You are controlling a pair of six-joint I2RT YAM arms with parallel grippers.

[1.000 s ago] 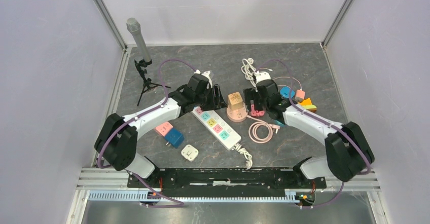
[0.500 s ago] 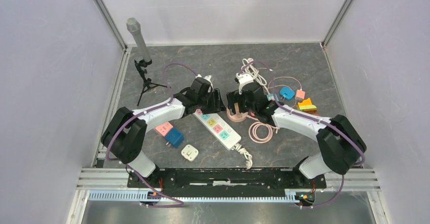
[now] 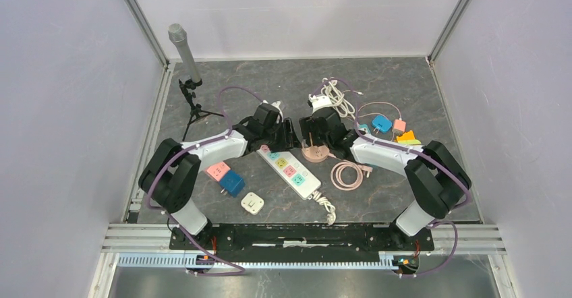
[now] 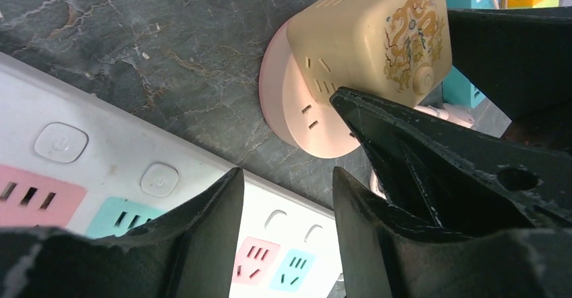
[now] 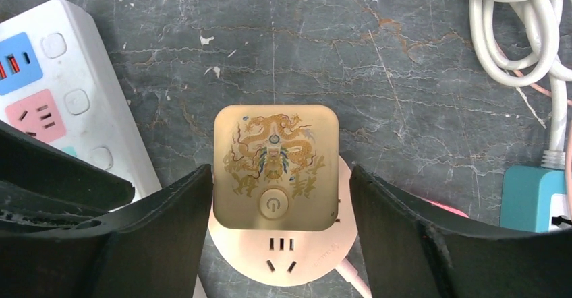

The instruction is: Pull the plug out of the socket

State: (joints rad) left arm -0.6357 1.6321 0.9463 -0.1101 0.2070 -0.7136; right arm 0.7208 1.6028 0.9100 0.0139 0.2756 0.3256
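From my console I see a dark grey, white-veined marbled stone surface (image 3: 283,75) boxed in by plain pale lilac-white panel walls (image 3: 67,109) on the left, back and right. Slim silver metal posts (image 3: 139,18) stand in the two far corners. A ribbed aluminium rail (image 3: 121,237) runs along the near edge, and the light is soft and even, with only faint shadows.

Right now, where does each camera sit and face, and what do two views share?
Top external: high behind the bases, facing the table; left arm, right arm show.
Left wrist: low, facing plug and socket; own fingers show.
Right wrist: above the plug, looking down; own fingers flank it.
Shared: both wrist views show plug, socket.
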